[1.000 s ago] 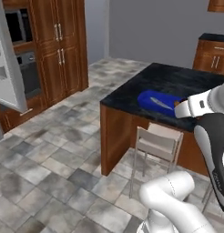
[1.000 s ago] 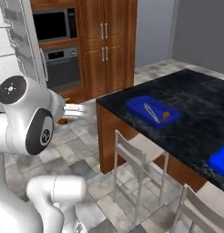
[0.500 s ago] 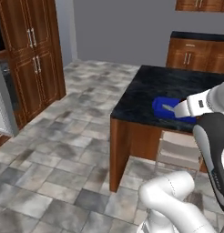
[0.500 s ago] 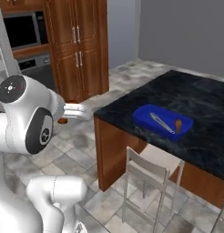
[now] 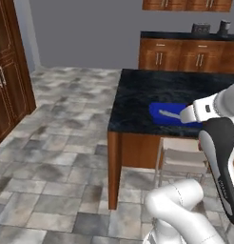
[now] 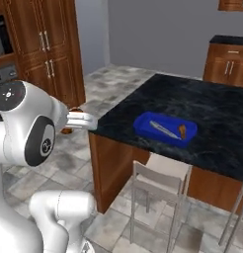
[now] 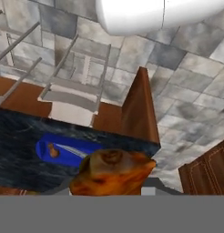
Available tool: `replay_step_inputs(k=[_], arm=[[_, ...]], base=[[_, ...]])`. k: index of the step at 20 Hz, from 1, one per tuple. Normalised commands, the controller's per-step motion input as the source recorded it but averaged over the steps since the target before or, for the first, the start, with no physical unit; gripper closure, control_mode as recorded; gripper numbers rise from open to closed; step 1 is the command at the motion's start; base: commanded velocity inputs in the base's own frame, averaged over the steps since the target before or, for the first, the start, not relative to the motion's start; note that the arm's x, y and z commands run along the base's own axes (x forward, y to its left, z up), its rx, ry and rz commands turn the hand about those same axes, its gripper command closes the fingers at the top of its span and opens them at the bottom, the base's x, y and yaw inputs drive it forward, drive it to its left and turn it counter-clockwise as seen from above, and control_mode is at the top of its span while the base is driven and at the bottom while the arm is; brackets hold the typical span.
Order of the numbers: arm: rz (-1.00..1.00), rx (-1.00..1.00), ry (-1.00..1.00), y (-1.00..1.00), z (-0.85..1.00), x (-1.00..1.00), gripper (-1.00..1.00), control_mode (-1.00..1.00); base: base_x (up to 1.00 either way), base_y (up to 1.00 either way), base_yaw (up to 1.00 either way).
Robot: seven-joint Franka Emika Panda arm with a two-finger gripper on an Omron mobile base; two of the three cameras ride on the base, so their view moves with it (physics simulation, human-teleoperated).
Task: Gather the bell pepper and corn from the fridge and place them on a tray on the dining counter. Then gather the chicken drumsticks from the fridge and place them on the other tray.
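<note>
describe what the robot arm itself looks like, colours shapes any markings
The arm is glossy white, built of fat rounded segments. Its joints are dark grey to black, one showing as a round black disc with a small pale mark. The bulbous white base sits below. No cables show.

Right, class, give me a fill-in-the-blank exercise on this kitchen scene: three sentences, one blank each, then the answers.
1. The blue tray lies on the black ____ counter.
2. One chicken drumstick lies in the tray beside a thin silver ____.
3. In the hand view, the jaws of the gripper are closed on a second ____.

Missing words: dining; utensil; drumstick
</note>
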Motion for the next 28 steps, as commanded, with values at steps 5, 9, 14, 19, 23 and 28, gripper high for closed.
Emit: replay_step_inputs(k=[5, 9, 14, 19, 23, 28], arm=[[0.0, 0.0, 0.0, 0.0, 0.0, 0.0, 1.0, 1.0], [0.0, 0.0, 0.0, 0.0, 0.0, 0.0, 1.0, 1.0], [0.0, 0.0, 0.0, 0.0, 0.0, 0.0, 1.0, 1.0], [0.0, 0.0, 0.0, 0.0, 0.0, 0.0, 1.0, 1.0], [0.0, 0.0, 0.0, 0.0, 0.0, 0.0, 1.0, 1.0], [0.0, 0.0, 0.0, 0.0, 0.0, 0.0, 1.0, 1.0]], base=[[0.51, 0.02, -0.52], [0.75, 0.27, -0.53], [0.59, 0.62, -0.52], [0.44, 0.89, -0.52], [0.51, 0.84, -0.52], [0.58, 0.23, -0.43]])
